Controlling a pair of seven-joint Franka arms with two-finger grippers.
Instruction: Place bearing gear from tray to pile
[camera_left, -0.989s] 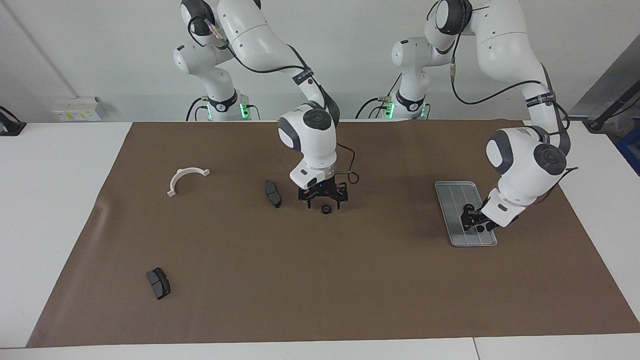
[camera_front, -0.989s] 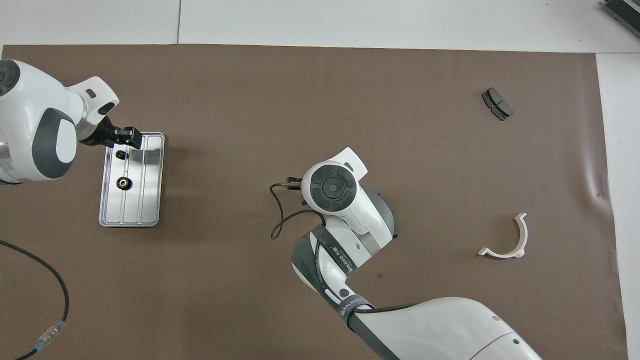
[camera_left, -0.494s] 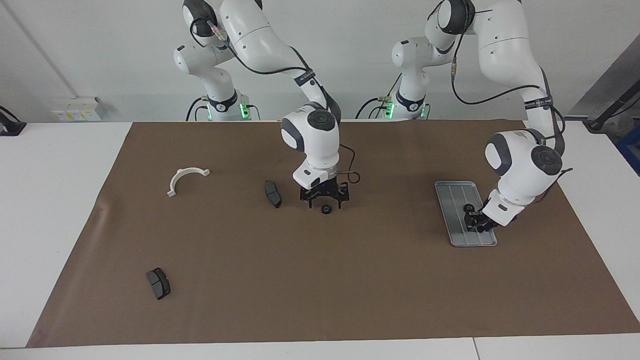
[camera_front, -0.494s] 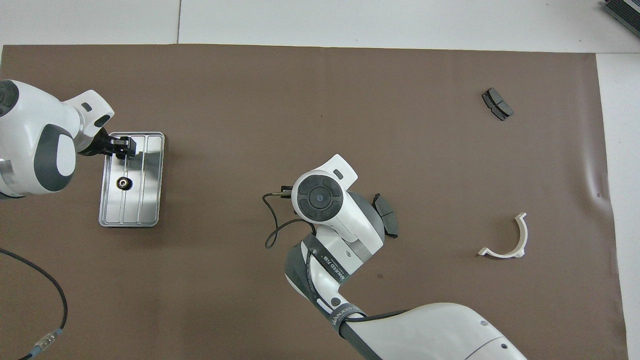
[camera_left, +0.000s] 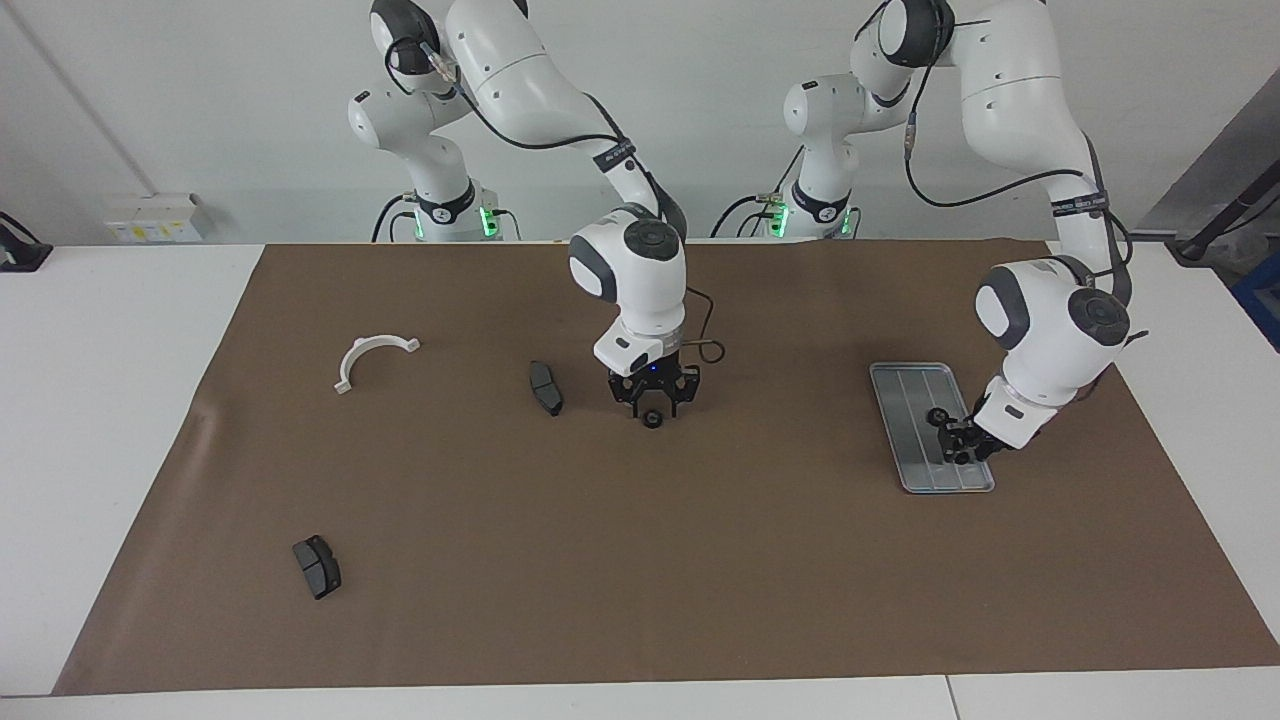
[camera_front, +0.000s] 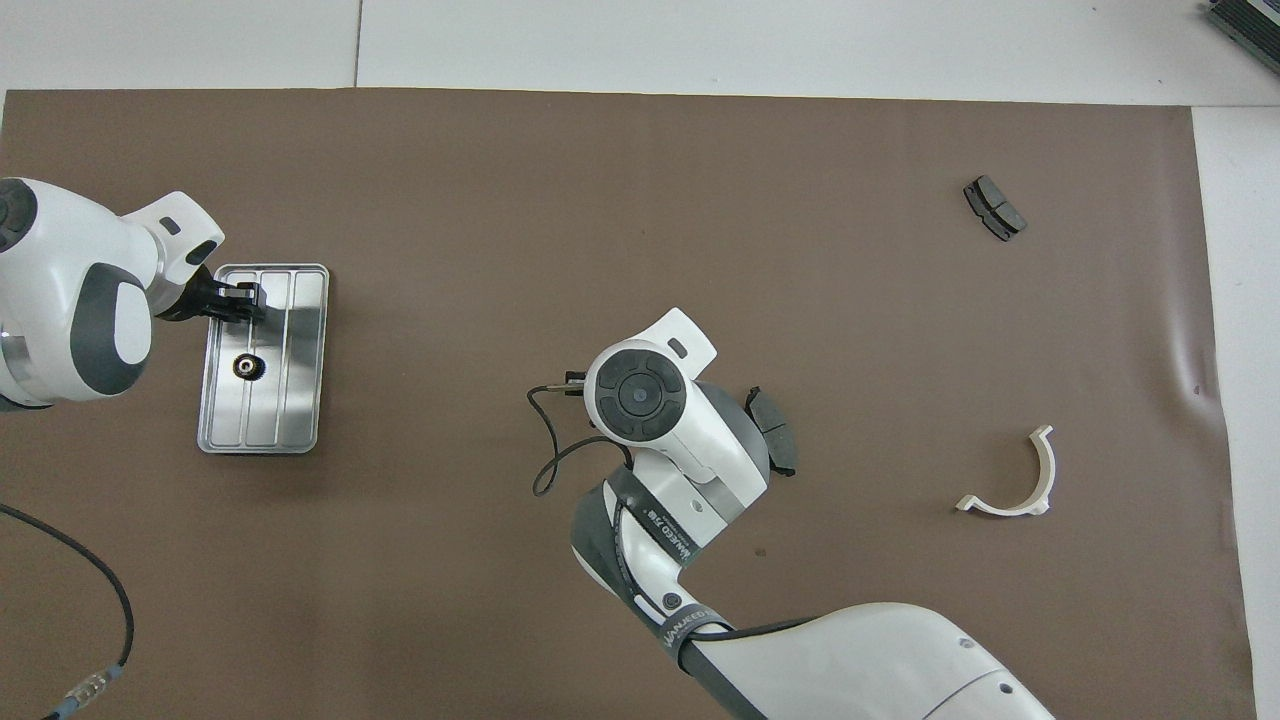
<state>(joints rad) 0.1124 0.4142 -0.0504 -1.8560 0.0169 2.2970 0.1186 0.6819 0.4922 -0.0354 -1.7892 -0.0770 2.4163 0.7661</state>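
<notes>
Hanging low over the tray (camera_front: 300, 400), the left gripper (camera_front: 240, 300) sat at the end of it farther from the robots. A sec ago a small gear showed on the tray just there; now the gripper had slid over that spot & hid it. I couldn't tell if the gripper was open, shut or had the gear yet. My guess: it was going for a grab. One more tray gear (camera_front: 245, 367) lay in plain sight, nearer to the robots, not touched.

Over by the middle of the brown mat (camera_left: 700, 580), the right gripper (camera_left: 653, 397) was over a loose gear (camera_left: 652, 419) that lay flat on the mat, not held. The gripper had come down a bit vs a sec ago. Open or shut, I couldn't tell.

That loose gear lay a short way from a dark pad (camera_left: 546, 388) of the pile, so I think 1 gear was done. The white bracket (camera_left: 375, 358) & the 2nd pad (camera_left: 317, 566) lay well apart from it, toward the right arm's end. So prob 2 gears left to move
</notes>
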